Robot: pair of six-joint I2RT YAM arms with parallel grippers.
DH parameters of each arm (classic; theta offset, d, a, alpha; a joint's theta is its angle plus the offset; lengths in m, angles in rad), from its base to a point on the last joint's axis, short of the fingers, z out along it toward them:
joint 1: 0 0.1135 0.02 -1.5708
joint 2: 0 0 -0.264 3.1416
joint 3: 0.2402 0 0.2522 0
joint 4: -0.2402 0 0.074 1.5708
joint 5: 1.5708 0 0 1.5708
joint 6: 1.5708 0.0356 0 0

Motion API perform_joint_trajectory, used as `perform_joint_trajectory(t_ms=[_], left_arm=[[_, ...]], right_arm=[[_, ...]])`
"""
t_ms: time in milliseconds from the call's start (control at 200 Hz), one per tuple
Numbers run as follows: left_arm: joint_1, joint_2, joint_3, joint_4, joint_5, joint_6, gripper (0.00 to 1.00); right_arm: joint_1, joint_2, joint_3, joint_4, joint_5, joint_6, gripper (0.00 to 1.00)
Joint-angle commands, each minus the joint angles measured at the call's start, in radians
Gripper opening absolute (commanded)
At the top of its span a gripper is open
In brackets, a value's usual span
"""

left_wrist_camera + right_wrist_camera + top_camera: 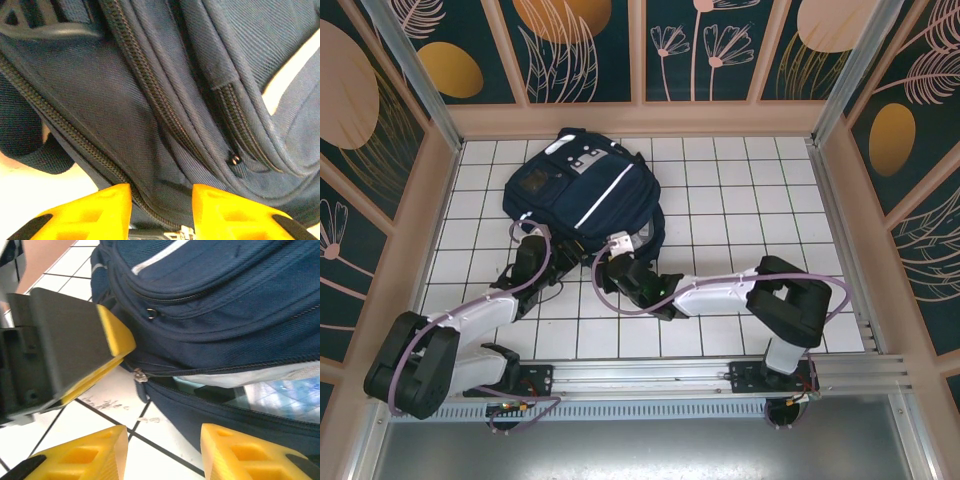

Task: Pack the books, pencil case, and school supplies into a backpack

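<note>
Yellow fingertips (100, 455) of the right pincer (164, 432) sit closest to the lens, set moderately apart over bare white tile with nothing between them. Just beyond is the near hem of the navy backpack (582, 190). Its main zip gapes there, and pale bluish packed things (280, 387) show inside, so the packing looks nearly finished and the step in hand is probably closing that opening. The left pincer (161, 192) is also partly spread and grips nothing, with the bag's fabric and zip tracks showing past it. One of its pads (115, 337) stands just beside the metal zip pull (139, 375). To close the zip well, one pincer should pinch the pull squarely while the other pins the hem close behind it, so the track stays taut and the soft cloth does not bunch or catch in the teeth. Room is tight, because both pincers crowd the same corner of the bag and could knock each other. The backpack lies toward the far left of the table (740, 190), with open tile to its right and in front. On the left, the wooden kerb (432, 215) is near.
</note>
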Motion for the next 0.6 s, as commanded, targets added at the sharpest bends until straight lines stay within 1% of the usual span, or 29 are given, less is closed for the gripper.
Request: perform_joint_trajectory(t_ms=[0,115,185,295,440,505,591], left_arm=[[-0.001,-0.078,-0.033,0.001,0.028,0.062,0.39],[-0.015,-0.182,-0.086,-0.005,0.031,0.132,0.34],[-0.041,-0.229,-0.110,-0.006,0.023,0.169,0.35],[-0.092,-0.269,-0.130,-0.028,-0.020,0.226,0.36],[-0.123,-0.266,-0.156,-0.015,-0.059,0.277,0.40],[-0.125,-0.247,-0.167,0.020,-0.055,0.307,0.41],[-0.126,-0.198,-0.168,0.085,-0.039,0.335,0.46]], right_arm=[[-0.030,-0.016,-0.006,-0.033,0.047,0.001,0.43],[-0.067,-0.071,-0.032,-0.032,0.044,-0.011,0.44],[-0.096,-0.104,-0.049,-0.030,0.029,-0.014,0.44],[-0.140,-0.158,-0.082,-0.014,-0.008,-0.013,0.45],[-0.193,-0.235,-0.143,0.014,-0.040,-0.007,0.45],[-0.207,-0.262,-0.162,0.022,-0.053,-0.004,0.45],[-0.214,-0.287,-0.181,0.024,-0.055,-0.002,0.46]])
